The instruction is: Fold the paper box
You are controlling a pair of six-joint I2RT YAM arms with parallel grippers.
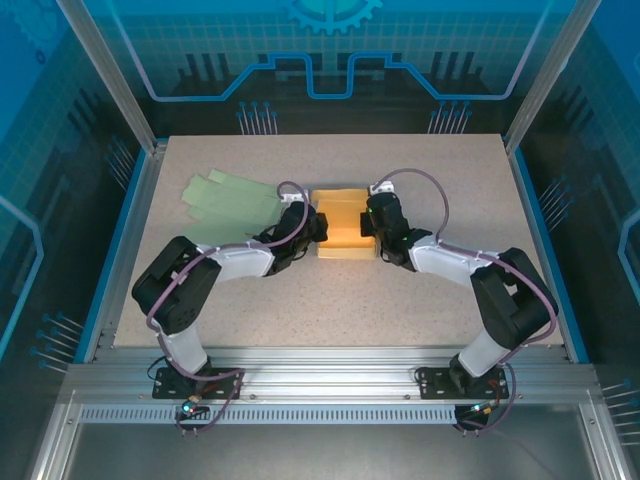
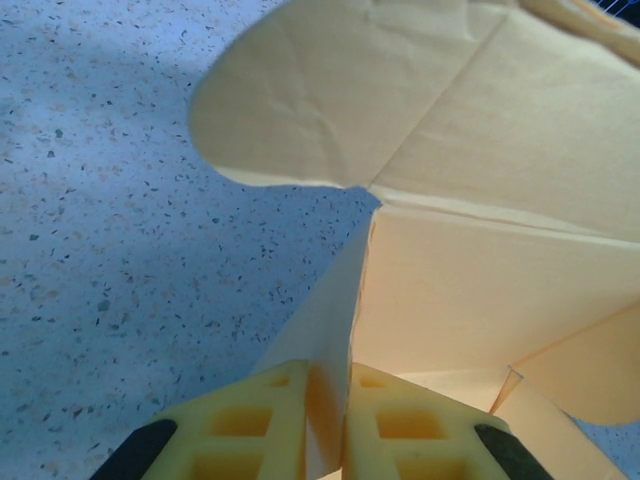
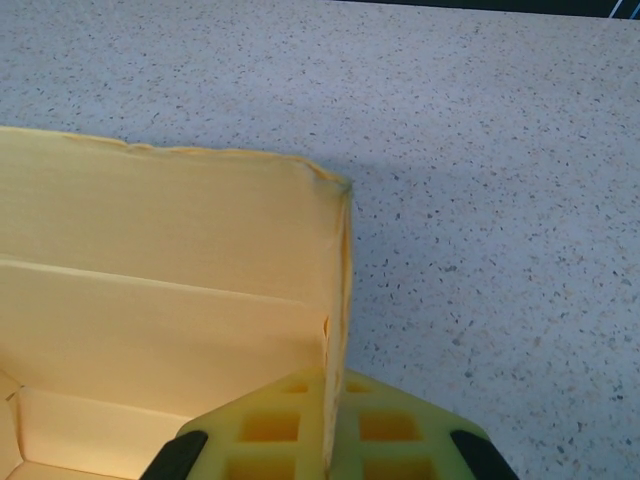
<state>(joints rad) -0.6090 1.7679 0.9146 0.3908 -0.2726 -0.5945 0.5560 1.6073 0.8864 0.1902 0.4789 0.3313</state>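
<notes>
Top external view: the left hand (image 1: 318,228) sits at the left side of the paper box (image 1: 343,232) and the right hand (image 1: 372,228) at its right side, so the box lies between the two. In the left wrist view the left hand (image 2: 328,375) has its yellow fingers (image 2: 250,410) pressed almost together, pinching a thin upright panel of the box (image 2: 500,290) between them. In the right wrist view the right hand (image 3: 327,380) is pressed together as well, nipping the edge of the box's (image 3: 150,270) standing side wall at its corner.

By count there are two arms, two hands and one yellow paper box. Green sheets (image 1: 225,200) lie flat in an overlapping pile to the left of the box, apart from it; how many sheets are in the pile cannot be told.

The box rests on the speckled worktop (image 1: 340,300) at its middle, a little toward the far edge. Its open side faces up, with the side walls raised. From above it looks nearly square, only slightly longer in the direction away from the arm bases, so its long axis is not certain. One rounded flap (image 2: 300,100) sticks out past the wall over the worktop (image 2: 100,250) in the left wrist view.
</notes>
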